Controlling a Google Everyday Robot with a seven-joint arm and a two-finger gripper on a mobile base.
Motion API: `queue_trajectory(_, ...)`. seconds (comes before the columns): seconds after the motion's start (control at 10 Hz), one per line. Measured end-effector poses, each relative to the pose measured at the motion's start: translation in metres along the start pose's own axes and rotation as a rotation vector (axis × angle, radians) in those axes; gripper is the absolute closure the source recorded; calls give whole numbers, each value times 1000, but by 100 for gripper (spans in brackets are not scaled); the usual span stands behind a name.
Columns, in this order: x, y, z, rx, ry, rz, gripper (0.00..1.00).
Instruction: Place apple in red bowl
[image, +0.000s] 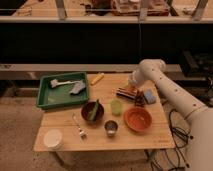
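My gripper hangs low over the back right part of the wooden table, at the end of the white arm that reaches in from the right. It is shut on the apple, which shows only as a small orange spot between the fingers. The red bowl sits empty nearer the front right, a short way in front of the gripper.
A light green cup, a dark bowl and a metal cup stand left of the red bowl. A dark striped packet and a blue sponge lie beside the gripper. A green tray is back left, a white bowl front left.
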Motion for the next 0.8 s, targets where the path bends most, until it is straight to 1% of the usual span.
queue_trajectory(0.1, 0, 19, -10, -3, 1, 37, 79)
queue_trajectory(0.2, -3, 32, -15, -7, -1, 59, 79)
queue_trajectory(0.3, -11, 48, -20, -12, -11, 93, 79)
queue_trajectory(0.4, -27, 60, -27, -14, -26, 118, 79)
queue_trajectory(0.6, -61, 69, -46, -10, -36, 130, 79)
queue_trajectory(0.8, -95, 70, -77, 4, -34, 123, 79)
